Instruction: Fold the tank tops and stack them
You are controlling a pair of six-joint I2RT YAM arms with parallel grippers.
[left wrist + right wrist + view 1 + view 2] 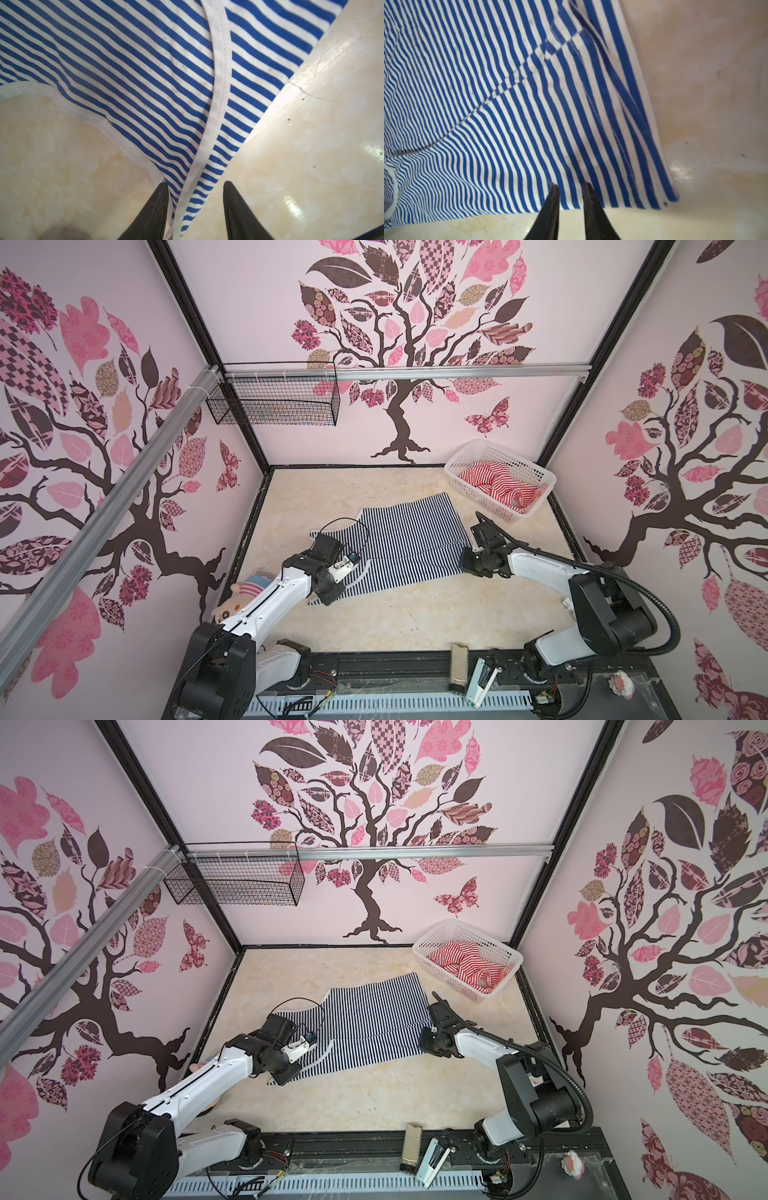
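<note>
beyond the right fingers (552, 200), at the far corner of the bench (415, 616), a white perforated basket (482, 502) holds the red-and-white striped tank top (494, 483), crumpled in a heap inside it. a black wire basket (274, 406) hangs from the rail far beyond the left fingers (160, 200); whether it holds anything i cannot tell. between the two sets of fingers the navy-and-white striped tank top (407, 547) lies spread flat on the bench. the left fingers stand well apart, gripping nothing, with one strap (207, 158) running between their tips and its white trim touching one finger. the right fingers are only narrowly parted, holding nothing, their tips just over the hem (612, 202).
</note>
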